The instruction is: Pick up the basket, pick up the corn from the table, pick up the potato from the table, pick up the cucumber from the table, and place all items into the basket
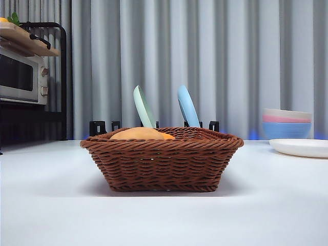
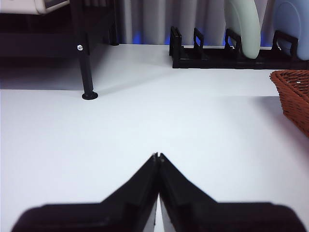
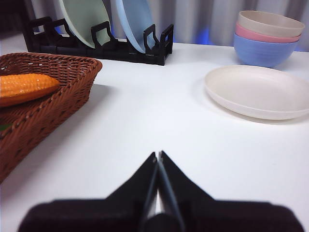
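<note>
Woven brown wicker forms the basket (image 1: 162, 159), a wide, shallow shape with flared sides and a braided rim, standing on the smooth white table (image 1: 164, 215) near its middle. Inside it, the knobbly orange corn (image 3: 26, 87) lies against the wall, and a smooth tan potato (image 1: 137, 134) rises just above the rim. Behind the basket, a black slotted rack (image 3: 104, 43) holds 2 upright glossy plates, a pale green plate (image 1: 144, 106) and a light blue plate (image 1: 187, 106). Toward the table's right edge rest a flat cream plate (image 3: 258, 92) and 3 stacked bowls (image 3: 266, 37), beige, pink and blue. Both the left gripper (image 2: 158, 155) and the right gripper (image 3: 158, 153) have their matte black jaws pressed together on nothing, over bare tabletop beside the basket.
</note>
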Controlling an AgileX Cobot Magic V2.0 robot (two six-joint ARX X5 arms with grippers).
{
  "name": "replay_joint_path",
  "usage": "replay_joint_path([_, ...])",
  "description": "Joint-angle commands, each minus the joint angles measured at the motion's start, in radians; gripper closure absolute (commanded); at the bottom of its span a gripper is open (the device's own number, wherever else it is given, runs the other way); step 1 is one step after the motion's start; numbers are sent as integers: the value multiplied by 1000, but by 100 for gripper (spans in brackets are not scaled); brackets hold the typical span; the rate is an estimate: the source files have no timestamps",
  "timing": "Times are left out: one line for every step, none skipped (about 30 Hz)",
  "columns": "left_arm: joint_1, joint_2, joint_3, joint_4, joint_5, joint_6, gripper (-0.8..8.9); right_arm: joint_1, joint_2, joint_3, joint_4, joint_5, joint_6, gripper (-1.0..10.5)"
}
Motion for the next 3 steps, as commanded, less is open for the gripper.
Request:
replay_joint_path([3, -2, -15, 5, -1, -6, 816, 1, 0, -8, 4, 3, 8, 963])
replay_joint_path([3, -2, -15, 5, -1, -6, 816, 1, 0, -8, 4, 3, 8, 963])
replay_joint_path([3, -2, -15, 5, -1, -6, 816, 1, 0, -8, 4, 3, 8, 963])
